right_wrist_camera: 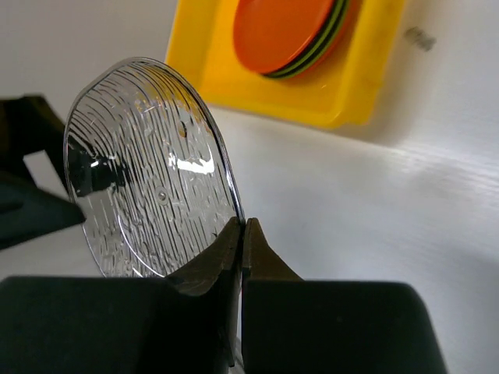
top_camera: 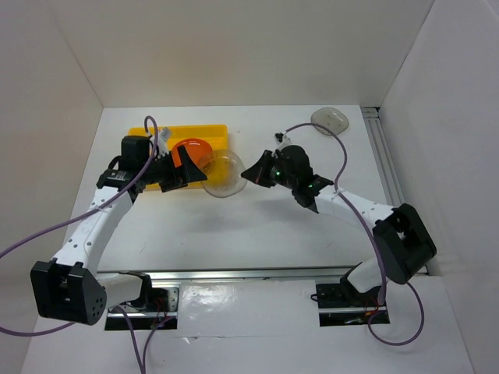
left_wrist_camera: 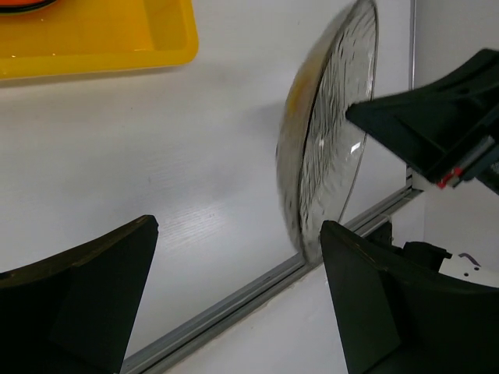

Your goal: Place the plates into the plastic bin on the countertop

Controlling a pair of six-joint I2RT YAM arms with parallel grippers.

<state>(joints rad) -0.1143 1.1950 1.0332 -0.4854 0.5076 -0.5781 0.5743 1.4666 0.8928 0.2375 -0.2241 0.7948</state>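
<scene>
My right gripper (right_wrist_camera: 243, 230) is shut on the rim of a translucent smoky-grey plate (right_wrist_camera: 148, 179) and holds it on edge above the countertop (top_camera: 234, 226). In the top view this plate (top_camera: 222, 175) hangs between my right gripper (top_camera: 249, 173) and my left gripper (top_camera: 191, 172). My left gripper (left_wrist_camera: 238, 226) is open wide, and the plate (left_wrist_camera: 327, 132) stands close by its right finger (left_wrist_camera: 390, 304). The yellow bin (top_camera: 210, 128) holds a stack of plates with an orange one (right_wrist_camera: 284, 27) on top and green and black edges under it. A second smoky-grey plate (top_camera: 330, 119) lies at the back right.
White walls close in the countertop on the left, back and right. A metal rail (top_camera: 257, 274) runs along the front edge and another (top_camera: 386, 160) along the right side. Purple cables loop over both arms.
</scene>
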